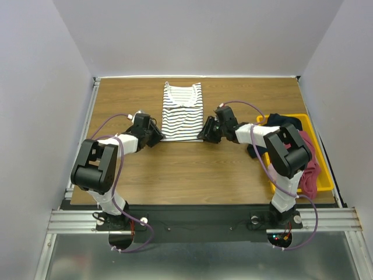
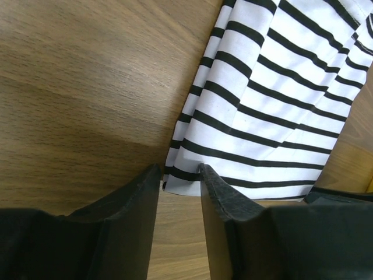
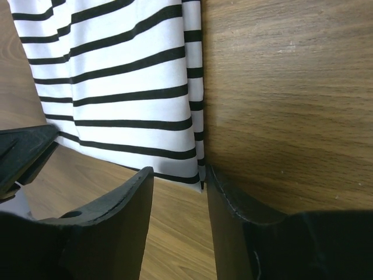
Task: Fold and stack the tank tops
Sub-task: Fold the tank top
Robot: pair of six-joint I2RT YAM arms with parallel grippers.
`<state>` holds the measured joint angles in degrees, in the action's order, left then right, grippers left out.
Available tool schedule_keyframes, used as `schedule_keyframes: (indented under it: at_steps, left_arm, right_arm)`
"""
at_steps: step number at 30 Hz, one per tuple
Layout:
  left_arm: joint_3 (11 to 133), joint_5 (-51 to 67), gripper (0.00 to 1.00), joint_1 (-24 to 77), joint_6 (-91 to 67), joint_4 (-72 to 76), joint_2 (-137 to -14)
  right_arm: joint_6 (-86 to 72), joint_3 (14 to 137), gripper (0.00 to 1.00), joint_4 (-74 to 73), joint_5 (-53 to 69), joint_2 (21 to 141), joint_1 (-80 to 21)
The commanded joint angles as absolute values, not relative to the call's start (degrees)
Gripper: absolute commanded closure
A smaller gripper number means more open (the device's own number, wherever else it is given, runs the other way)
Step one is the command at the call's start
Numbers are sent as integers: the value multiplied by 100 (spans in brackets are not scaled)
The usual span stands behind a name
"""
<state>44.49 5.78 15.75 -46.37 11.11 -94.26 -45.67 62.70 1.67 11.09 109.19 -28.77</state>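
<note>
The striped tank top (image 1: 182, 114) is laid flat on the wooden table (image 1: 192, 175), at 12 o'clock from the table's centre, with its neckline turned toward the far edge and its hem toward the arms. A narrow strip of bare wood is left between the neckline and the far edge. Wide bare wood is seen at 9 o'clock of the garment, and a narrower stretch at 3 o'clock.

The left gripper (image 1: 156, 136) is set low at the hem's 7 o'clock corner. In the left wrist view its fingers (image 2: 178, 170) are held partly spread, with wood showing between them, and the corner of the striped cloth (image 2: 274, 105) is met just at the mouth of the gap; no cloth is seen clamped.

The right gripper (image 1: 206, 135) is placed at the hem's 5 o'clock corner. In the right wrist view its fingers (image 3: 178, 173) are likewise parted, and the hem corner of the striped cloth (image 3: 128, 87) lies at the tip of one finger, not visibly pinched. The side edges are seen doubled under along both sides.

The hem between the two grippers is unobstructed, and open table is left at 6 o'clock, between hem and arm bases.

At 3 o'clock of the table a yellow bin (image 1: 262, 121) is set along the right edge. The dark red tank top (image 1: 312, 172) is crumpled inside it and draped over its near rim, and a dark garment (image 1: 285, 122) is heaped at its far end. The right arm's forearm passes over the bin's left wall. White walls enclose the table on three sides.
</note>
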Motion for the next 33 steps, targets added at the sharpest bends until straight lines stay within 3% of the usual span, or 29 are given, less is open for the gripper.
schedule_keyframes:
  at_steps: [1,8,11,13,23,33]
  left_arm:
    - [4342,598,60,1661,-4658,993,-9545]
    - [4351,624,82,1784,-4649,1046,-9598]
    - [4333,633,99,1828,-4614,1037,-9545]
    - [4280,685,100,1854,-4640,1028,-9431]
    - [3455,484,100,2460,-5317,721,-7947]
    - [2593,-359,100,3655,-6556,-403,-5531]
  right_arm:
    - [-4684,6047,54,176,897,10925,-2962]
    - [-4702,6047,71,185,809,10978,-2953]
    - [-4597,6029,85,185,695,10872,-2953]
    - [-4483,6003,99,185,694,10741,-2953]
    - [-4148,4818,100,158,668,9397,-3199]
    - [-4754,3332,100,-508,150,6858,-4350]
